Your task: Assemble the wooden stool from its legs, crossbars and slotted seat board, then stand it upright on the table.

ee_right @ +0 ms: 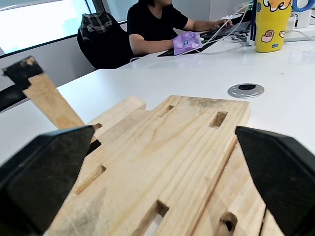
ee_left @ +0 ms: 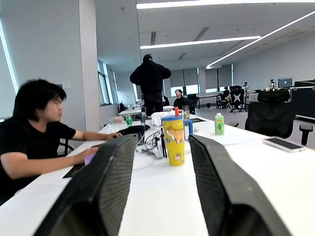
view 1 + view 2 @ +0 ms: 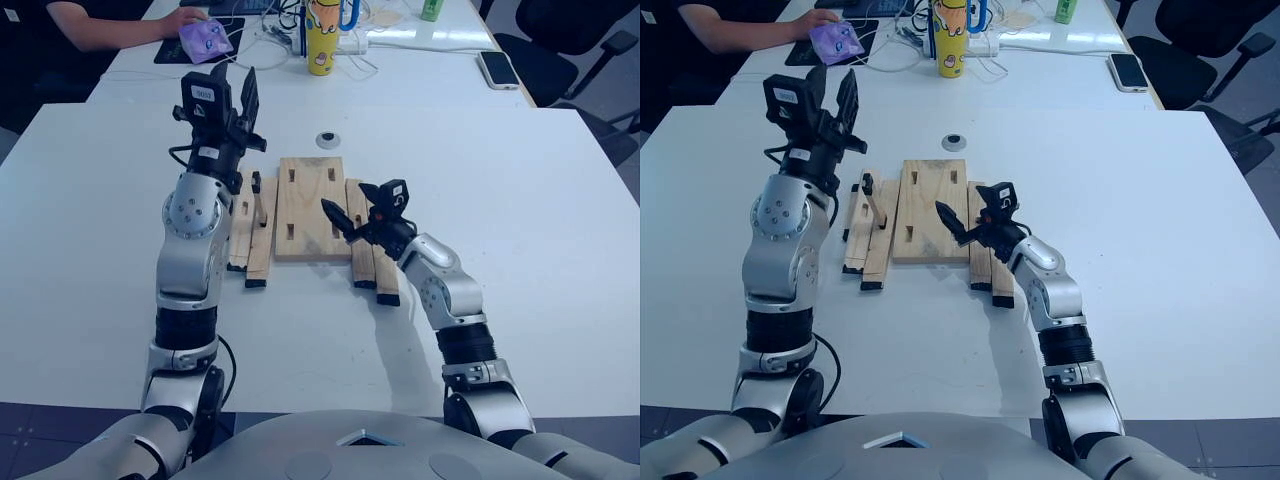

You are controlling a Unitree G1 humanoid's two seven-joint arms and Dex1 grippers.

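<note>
- Left gripper: raised above the table, behind the wood; fingers spread, nothing between them.
- Left slats: flat on the table, side by side, just beside the board's left edge; dark end caps.
- Short piece: tilted, leaning up off the left slats (dark tip uppermost).
- Seat board: flat at table centre, four slots visible.
- Right gripper: low over the board's right edge, fingers spread wide, holding nothing; contact with the wood cannot be told.
- Right slats: flat, against the board's right edge, partly under the right arm.
</note>
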